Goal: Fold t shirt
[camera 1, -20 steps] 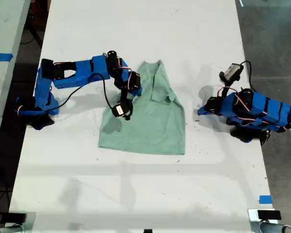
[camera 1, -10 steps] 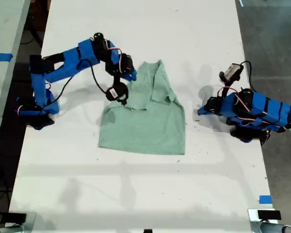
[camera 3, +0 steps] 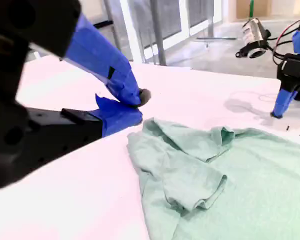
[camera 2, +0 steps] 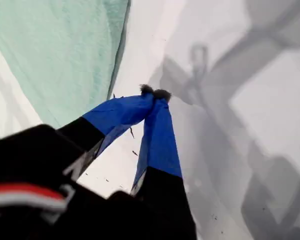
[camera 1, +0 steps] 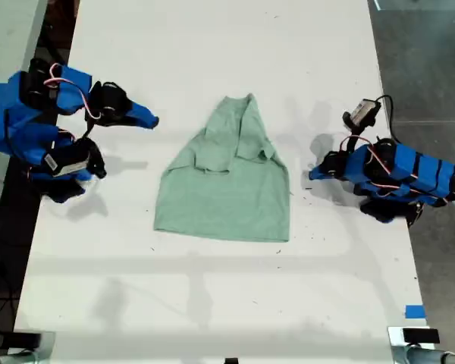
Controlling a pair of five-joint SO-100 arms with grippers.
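The pale mint-green t shirt (camera 1: 227, 186) lies flat in the middle of the white table, both sleeves folded in over its body, collar end toward the far side. My second gripper (camera 1: 153, 121) is drawn back at the exterior view's left, well clear of the cloth, jaws shut and empty (camera 3: 135, 102); the t shirt (camera 3: 215, 185) spreads beyond its tips. My first gripper (camera 1: 312, 174) rests low at the exterior view's right, a short gap from the shirt's edge. Its blue fingertips (camera 2: 155, 92) meet on nothing, with the t shirt (camera 2: 55, 50) off to one side.
The white table (camera 1: 212, 303) has its long edges at the exterior view's left and right. Blue tape (camera 1: 414, 311) marks its near right edge. A second table (camera 1: 4, 45) stands at the far left. Grey floor (camera 1: 425, 61) lies to the right.
The second arm has lifted off the shirt's sleeve and pulled back to the exterior view's left. The sleeve now lies folded over the body. The first arm has not moved.
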